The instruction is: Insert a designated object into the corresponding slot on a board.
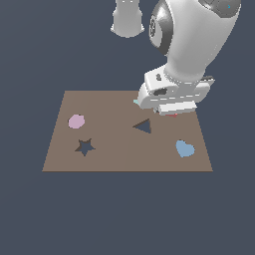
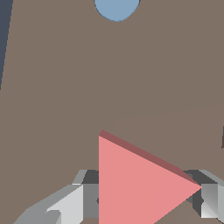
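Observation:
The salmon-red triangular block [image 2: 140, 183] fills the lower wrist view, with a grey finger [image 2: 85, 199] against its flat side and another finger [image 2: 205, 197] at its tip. My gripper [image 2: 144, 197] is shut on it. In the exterior view the gripper [image 1: 172, 112] sits low over the back right of the brown board [image 1: 114, 159], and only a red sliver of the block [image 1: 172, 115] shows beneath it. The dark triangular slot [image 1: 143, 126] lies a short way off, toward the exterior view's left and nearer the front.
A dark star cut-out [image 1: 84, 147] and a pink round piece [image 1: 76, 121] lie at the board's left. A blue heart [image 1: 185, 148] [image 2: 117, 8] rests at the front right. A teal sliver [image 1: 135, 102] peeks out beside the gripper.

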### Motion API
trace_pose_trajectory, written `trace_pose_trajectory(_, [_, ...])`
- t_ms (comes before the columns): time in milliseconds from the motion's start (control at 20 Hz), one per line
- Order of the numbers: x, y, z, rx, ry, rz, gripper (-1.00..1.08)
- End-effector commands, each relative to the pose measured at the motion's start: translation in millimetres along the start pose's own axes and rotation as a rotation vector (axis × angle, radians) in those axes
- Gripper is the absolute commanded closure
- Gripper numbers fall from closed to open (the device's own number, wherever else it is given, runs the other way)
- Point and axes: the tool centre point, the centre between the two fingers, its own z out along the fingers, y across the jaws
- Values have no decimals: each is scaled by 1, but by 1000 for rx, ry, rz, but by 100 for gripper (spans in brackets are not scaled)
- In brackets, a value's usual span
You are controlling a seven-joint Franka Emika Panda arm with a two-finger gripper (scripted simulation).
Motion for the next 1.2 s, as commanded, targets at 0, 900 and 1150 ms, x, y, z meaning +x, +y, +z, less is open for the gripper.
trace_pose_trajectory(0, [-2, 5, 0, 0, 1, -95, 108])
trace_pose_trajectory(900, [-1, 46, -3, -1, 1, -765, 108])
trace_pose_trajectory(1150, [5, 57, -3, -1, 1, -950, 108])
